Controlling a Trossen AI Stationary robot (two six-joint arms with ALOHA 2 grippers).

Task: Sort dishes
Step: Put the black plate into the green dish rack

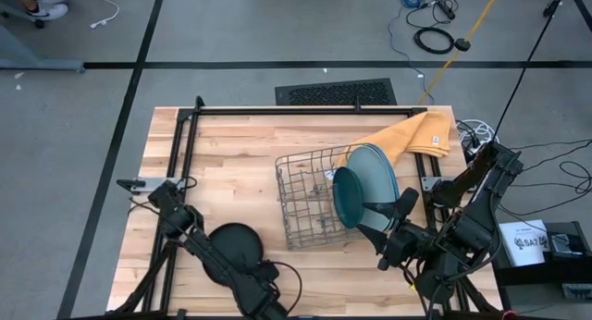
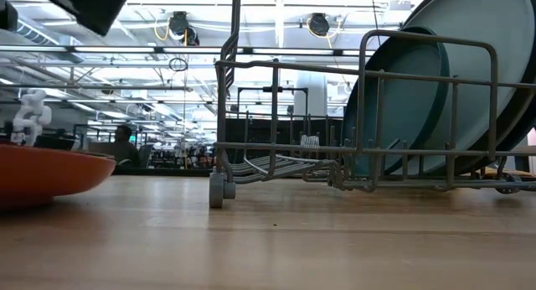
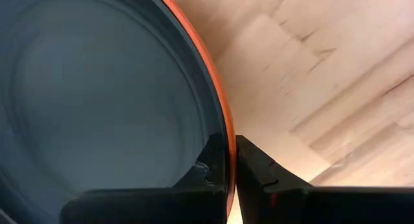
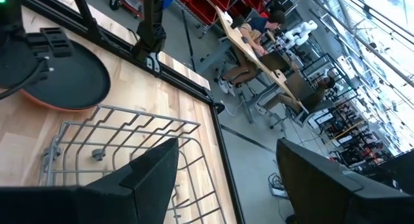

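Note:
A black plate [image 1: 233,251] lies on an orange-red plate [image 2: 42,173] at the table's near left; whether the stack rests on the wood I cannot tell. My left gripper [image 1: 250,276] is shut on the stack's near rim. A dark teal plate [image 1: 347,195] and larger pale blue-grey plates [image 1: 377,175] stand on edge in the right end of the wire rack [image 1: 310,204]. My right gripper [image 1: 387,223] hangs open in the air just right of the rack, with nothing between its fingers [image 4: 149,175]. My left gripper pinches the stack's rim [image 3: 226,153] between its two fingers, one finger [image 3: 208,169] over the black plate's inner face and the other [image 3: 259,172] outside the orange edge. The fingers come steeply from above, pointing down. The plates lie roughly level.
A yellow-orange cloth [image 1: 412,135] lies at the far right behind the rack. A black frame rail [image 1: 296,110] runs along the table's far edge and down its left side. Bare wood [image 1: 231,163] lies between the rack and the left rail.

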